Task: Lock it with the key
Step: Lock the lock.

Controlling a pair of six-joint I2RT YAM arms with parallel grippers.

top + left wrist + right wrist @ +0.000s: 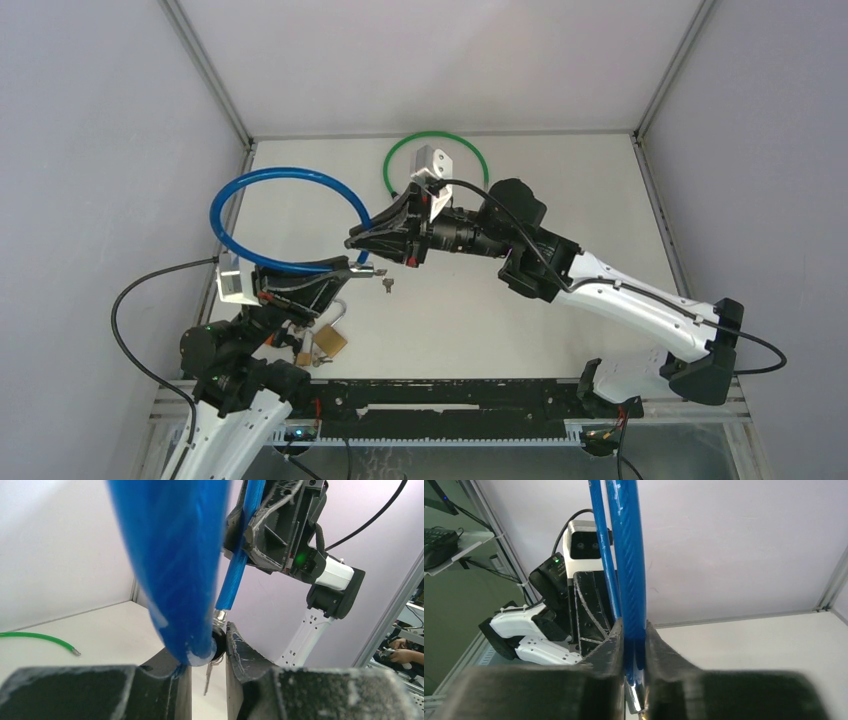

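1. The blue cable (285, 177) stands as a big loop in the upper left of the top view, lifted off the table (580, 200); its two ends come together at centre frame, where the tools meet.
2. The left tool (355, 270) is closed most of the way on the silver lock head (218, 647) at one end of the cable; the key (388, 286) hangs just beyond the fingertips, over the table.
3. The right tool (352, 240) is pinched tight on the blue cable just above its metal tip (636, 700); the tip pokes out below the fingers in the right wrist view.
4. The step in hand appears to be seating that tip in the lock head; in the left wrist view the tip sits right at the head, but I cannot tell whether it is in the hole or only against it.
5. To do it well, hold the left tool steady as the anchor; line the tip up with the hole before pushing, since a springy cable is likely to twist away if shoved at an angle; push straight and short.
6. Only once the tip is fully home should a tool let go to turn the key; the key dangles loosely, so a slow approach from the side seems wise.
7. A green cable (437, 137) lies at upper centre and a brass padlock (330, 342) at lower left, both apart from the work.
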